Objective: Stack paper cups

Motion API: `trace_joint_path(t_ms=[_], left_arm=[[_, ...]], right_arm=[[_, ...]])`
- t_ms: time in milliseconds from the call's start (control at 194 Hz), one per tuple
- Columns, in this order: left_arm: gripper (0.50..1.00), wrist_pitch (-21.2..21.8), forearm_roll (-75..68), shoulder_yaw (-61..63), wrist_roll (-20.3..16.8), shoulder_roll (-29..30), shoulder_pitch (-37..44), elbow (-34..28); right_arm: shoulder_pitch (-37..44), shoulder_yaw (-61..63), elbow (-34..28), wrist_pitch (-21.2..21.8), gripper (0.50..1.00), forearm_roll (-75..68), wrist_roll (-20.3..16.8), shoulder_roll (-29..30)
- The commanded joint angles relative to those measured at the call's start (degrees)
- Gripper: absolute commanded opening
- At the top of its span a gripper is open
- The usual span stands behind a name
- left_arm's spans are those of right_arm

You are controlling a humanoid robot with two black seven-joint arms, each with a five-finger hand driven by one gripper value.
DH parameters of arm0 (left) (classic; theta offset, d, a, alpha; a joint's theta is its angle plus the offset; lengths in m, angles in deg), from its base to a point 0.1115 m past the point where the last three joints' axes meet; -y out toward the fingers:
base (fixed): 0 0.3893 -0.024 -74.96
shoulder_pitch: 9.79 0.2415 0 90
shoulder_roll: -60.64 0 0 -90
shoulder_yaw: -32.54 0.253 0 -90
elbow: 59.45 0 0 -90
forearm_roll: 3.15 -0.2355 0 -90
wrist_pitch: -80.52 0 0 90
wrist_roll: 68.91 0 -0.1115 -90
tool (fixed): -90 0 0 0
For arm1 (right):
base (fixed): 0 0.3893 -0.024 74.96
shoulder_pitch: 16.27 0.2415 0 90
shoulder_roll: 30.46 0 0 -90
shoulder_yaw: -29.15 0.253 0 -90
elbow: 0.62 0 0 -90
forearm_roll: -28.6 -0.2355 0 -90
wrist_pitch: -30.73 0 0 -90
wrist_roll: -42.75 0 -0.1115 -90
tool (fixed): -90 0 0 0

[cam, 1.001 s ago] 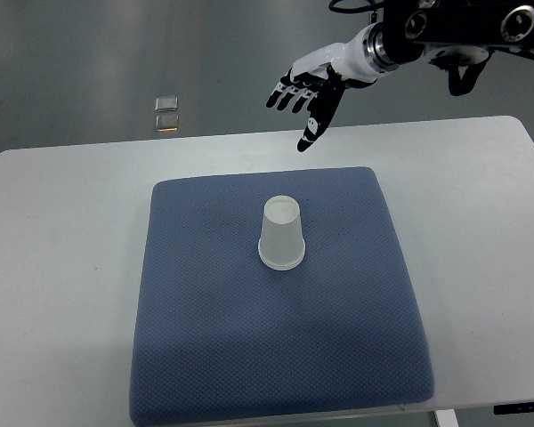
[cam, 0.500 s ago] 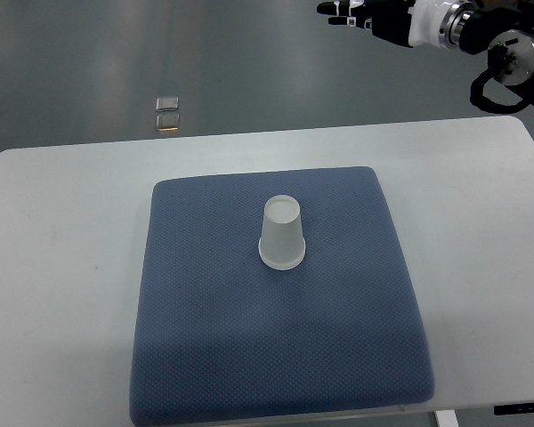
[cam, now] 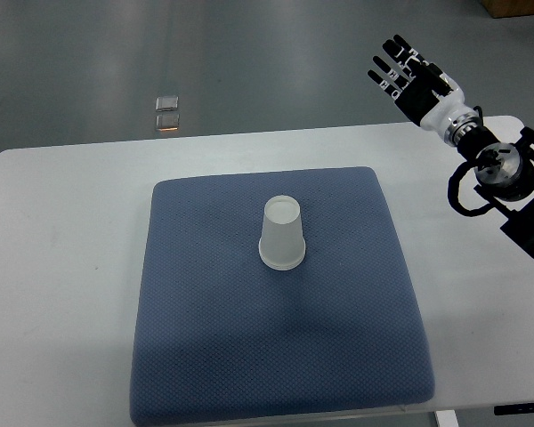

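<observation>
A white paper cup (cam: 281, 234) stands upside down, rim on the blue mat (cam: 205, 338), a little above the mat's middle. My right hand (cam: 408, 76) is at the upper right, past the table's far edge, well away from the cup. Its black fingers (cam: 388, 64) are spread flat and hold nothing. The right arm runs down to the right edge of the picture. No left arm shows.
The mat lies on a white table (cam: 62, 267). Two small shiny squares (cam: 167, 114) sit on the grey floor beyond the table's far edge, at the upper left.
The right hand swung from above the mat's far edge up and right, and now hangs near the table's far right corner with its fingers spread. The cup stayed put.
</observation>
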Motion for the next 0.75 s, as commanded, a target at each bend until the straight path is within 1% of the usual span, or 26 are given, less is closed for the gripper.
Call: trace_joint_path(t_ms=[0,227,748], left_arm=[[1.0,0.0,0.0,0.0,0.0,0.0,0.0,0.1],[1.0,0.0,-0.1,0.1,0.0,0.0,0.0,0.2],[1.0,0.0,0.0,0.1,0.0,0.0,0.1,0.2]], right_arm=[[-2.3,1.7,0.7,-0.1,0.917,0.1,0.1,2.1],[-3.0,1.7,2.6,0.0,0.917,0.1,1.2,2.4],[-4.4,1.7,4.5,0.1,0.921,0.1,1.7,2.7]])
